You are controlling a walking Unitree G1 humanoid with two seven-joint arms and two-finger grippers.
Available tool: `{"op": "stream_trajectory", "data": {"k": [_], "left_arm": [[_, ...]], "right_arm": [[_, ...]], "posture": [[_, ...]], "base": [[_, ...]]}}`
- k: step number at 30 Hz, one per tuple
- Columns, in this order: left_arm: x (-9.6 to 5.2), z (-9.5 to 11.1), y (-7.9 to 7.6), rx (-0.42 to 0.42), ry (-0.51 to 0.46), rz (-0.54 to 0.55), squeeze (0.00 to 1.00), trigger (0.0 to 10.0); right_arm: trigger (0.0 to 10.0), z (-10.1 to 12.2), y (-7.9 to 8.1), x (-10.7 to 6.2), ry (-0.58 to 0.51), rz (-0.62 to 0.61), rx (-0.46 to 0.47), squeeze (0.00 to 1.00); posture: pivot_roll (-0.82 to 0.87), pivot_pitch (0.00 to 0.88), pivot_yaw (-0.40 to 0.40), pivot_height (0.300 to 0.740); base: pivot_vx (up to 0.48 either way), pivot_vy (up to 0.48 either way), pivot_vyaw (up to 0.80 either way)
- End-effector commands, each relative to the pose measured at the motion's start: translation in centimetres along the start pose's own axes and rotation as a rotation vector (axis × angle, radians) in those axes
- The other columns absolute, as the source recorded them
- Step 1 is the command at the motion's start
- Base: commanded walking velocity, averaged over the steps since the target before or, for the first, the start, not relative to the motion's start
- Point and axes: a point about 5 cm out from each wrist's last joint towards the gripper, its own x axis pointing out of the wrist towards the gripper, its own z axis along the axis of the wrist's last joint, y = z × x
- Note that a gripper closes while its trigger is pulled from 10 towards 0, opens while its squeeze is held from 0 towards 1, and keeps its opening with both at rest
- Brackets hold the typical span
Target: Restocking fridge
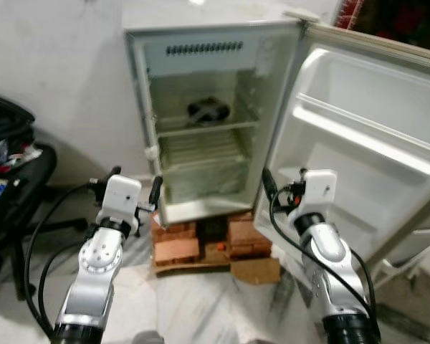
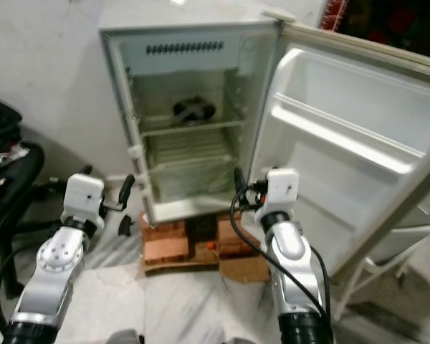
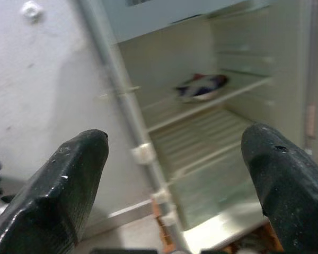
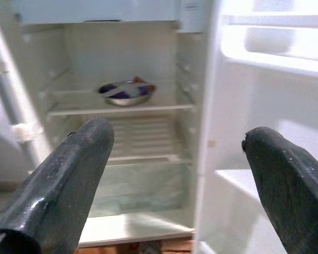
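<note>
White fridge [image 1: 201, 115], door [image 1: 358, 136] wide open

White fridge [image 1: 201, 43] stands open, door [image 1: 358, 136] swung wide, a bowl [image 4: 126, 92] on its upper shelf.

Your two head views look forward and down from up high at the open fridge [image 1: 201, 122], which stands in the top middle of the frame. Both share the fridge, its door [image 1: 365, 136] and the bricks [image 1: 193, 244] under it. Your two wrist views sit much closer and face into the fridge. Both share the shelf with the bowl [image 4: 124, 92].
</note>
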Motion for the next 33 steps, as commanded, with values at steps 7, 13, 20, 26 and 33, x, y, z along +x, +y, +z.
{"op": "stream_trajectory", "data": {"k": [7, 13, 20, 26, 33], "left_arm": [[0.2, 0.6, -1.0, 0.034, -0.019, -0.046, 0.00, 10.0], [0.3, 0.6, -1.0, 0.037, -0.018, -0.046, 0.00, 10.0], [0.3, 0.7, -1.2, 0.040, -0.026, -0.055, 0.00, 10.0], [0.1, 0.7, -1.3, 0.038, -0.025, -0.058, 0.00, 10.0], [0.0, 0.8, -1.3, 0.033, -0.026, -0.049, 0.00, 10.0]], "right_arm": [[10.0, 0.2, -0.4, 0.1, 0.002, -0.003, -0.010, 0.00], [10.0, 0.1, -0.4, 0.2, 0.010, 0.006, -0.006, 0.00], [10.0, -0.4, 0.3, 0.2, 0.048, 0.089, 0.021, 0.00], [10.0, -1.2, 2.1, -0.5, 0.141, 0.337, 0.095, 0.00], [10.0, -1.7, 2.0, -0.5, 0.207, 0.396, 0.109, 0.00]], "posture": [[0.05, 0.005, 0.004, 0.740], [0.05, 0.006, 0.003, 0.740], [0.05, 0.007, 0.000, 0.740], [0.06, 0.008, -0.001, 0.740], [0.06, 0.010, -0.004, 0.740]], "base": [[0.000, -0.480, 0.00], [0.000, -0.480, 0.00], [0.000, -0.480, 0.00], [0.000, -0.480, 0.00], [0.000, -0.480, 0.00]]}}
